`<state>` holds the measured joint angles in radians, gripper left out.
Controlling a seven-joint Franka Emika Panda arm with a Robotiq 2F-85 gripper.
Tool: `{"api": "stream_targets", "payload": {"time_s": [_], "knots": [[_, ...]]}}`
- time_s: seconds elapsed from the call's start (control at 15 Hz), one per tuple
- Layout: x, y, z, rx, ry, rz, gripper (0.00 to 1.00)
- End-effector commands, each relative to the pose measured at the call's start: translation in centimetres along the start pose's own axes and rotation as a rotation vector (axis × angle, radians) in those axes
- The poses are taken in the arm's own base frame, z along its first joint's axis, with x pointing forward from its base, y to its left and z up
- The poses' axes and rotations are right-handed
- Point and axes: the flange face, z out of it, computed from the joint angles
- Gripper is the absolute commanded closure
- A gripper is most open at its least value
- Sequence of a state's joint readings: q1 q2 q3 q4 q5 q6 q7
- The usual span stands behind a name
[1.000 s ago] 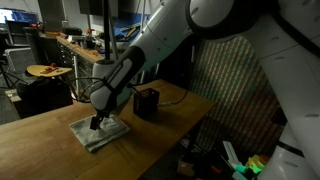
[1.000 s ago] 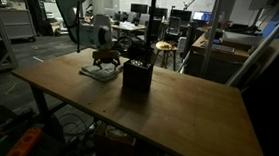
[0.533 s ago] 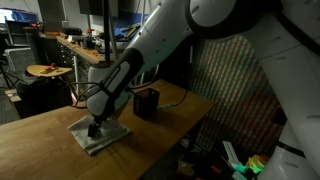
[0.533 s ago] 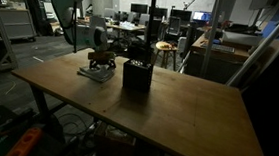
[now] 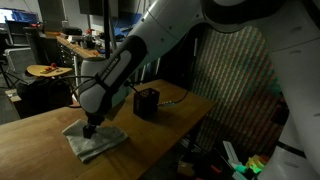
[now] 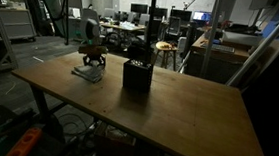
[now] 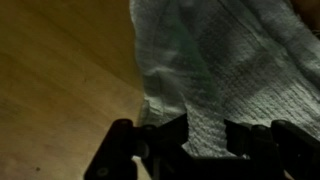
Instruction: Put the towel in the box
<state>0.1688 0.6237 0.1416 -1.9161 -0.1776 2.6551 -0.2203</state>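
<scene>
The pale grey-green towel lies rumpled on the wooden table. My gripper stands straight down on it. In the wrist view the towel fills the upper right, and a raised fold of it sits pinched inside the gripper, whose dark fingers press on either side. The small dark box stands upright on the table a short way from the towel, apart from the gripper.
A cable runs along the table behind the box. The table's edge drops off close to the towel. Beyond the table there are workbenches, stools and monitors.
The jaws have come together on a fold of the towel. Gripper and towel have shifted away from the box along the table, and the towel looks more bunched.
</scene>
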Motion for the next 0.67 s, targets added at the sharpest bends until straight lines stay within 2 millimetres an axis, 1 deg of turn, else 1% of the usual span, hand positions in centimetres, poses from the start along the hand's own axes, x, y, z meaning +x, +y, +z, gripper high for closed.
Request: {"api": "stream_targets", "payload": {"time_s": [0.0, 0.2, 0.4, 0.53, 0.6], "knots": [[-0.1, -0.5, -6.0, 0.003, 0.049, 0.046, 0.87], [-0.3, 0.8, -10.0, -0.012, 0.094, 0.093, 0.87], [-1.3, 2.7, -13.5, -0.039, 0.126, 0.139, 0.87], [-2.2, 4.5, -15.7, -0.070, 0.144, 0.172, 0.87], [-2.8, 5.8, -16.7, -0.091, 0.153, 0.195, 0.87]]}}
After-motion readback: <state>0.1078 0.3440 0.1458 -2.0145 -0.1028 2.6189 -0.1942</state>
